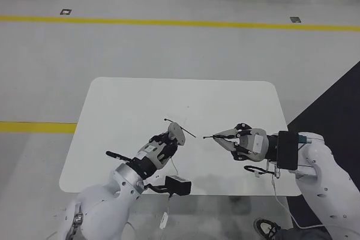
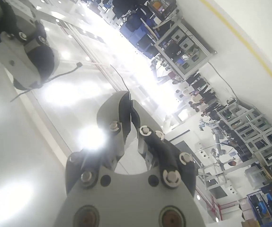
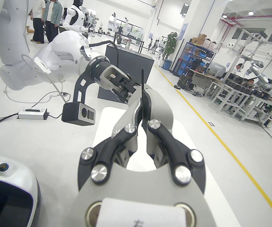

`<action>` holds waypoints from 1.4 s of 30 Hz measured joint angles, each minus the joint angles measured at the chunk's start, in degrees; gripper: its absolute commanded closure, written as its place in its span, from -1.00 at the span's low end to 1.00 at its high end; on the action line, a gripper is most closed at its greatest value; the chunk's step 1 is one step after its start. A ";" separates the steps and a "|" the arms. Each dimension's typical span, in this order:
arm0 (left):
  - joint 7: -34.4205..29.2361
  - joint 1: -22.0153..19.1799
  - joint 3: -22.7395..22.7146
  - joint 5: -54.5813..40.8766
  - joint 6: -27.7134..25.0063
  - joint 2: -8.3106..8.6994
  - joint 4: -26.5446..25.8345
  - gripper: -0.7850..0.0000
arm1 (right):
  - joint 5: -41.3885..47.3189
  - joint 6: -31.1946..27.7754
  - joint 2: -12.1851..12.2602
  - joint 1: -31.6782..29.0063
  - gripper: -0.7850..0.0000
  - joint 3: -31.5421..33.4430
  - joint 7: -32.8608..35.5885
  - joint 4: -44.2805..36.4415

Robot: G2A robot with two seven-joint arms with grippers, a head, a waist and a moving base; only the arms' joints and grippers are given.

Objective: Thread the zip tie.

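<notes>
Two thin black zip tie strands [image 1: 190, 134]

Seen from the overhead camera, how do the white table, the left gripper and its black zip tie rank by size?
Largest: white table.
Then: left gripper.
Smallest: zip tie, similar in length to the gripper but far thinner.

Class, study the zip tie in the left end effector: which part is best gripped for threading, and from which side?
Grip the zip tie near its middle, coming crosswise to the strap, as the left end effector does. The strap is thin, so less overhang likely aims truer.
</notes>
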 measured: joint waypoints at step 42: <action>-0.92 -0.68 0.61 0.61 0.60 -0.91 0.00 1.00 | 0.58 0.12 -0.99 1.67 1.00 -1.01 0.14 1.65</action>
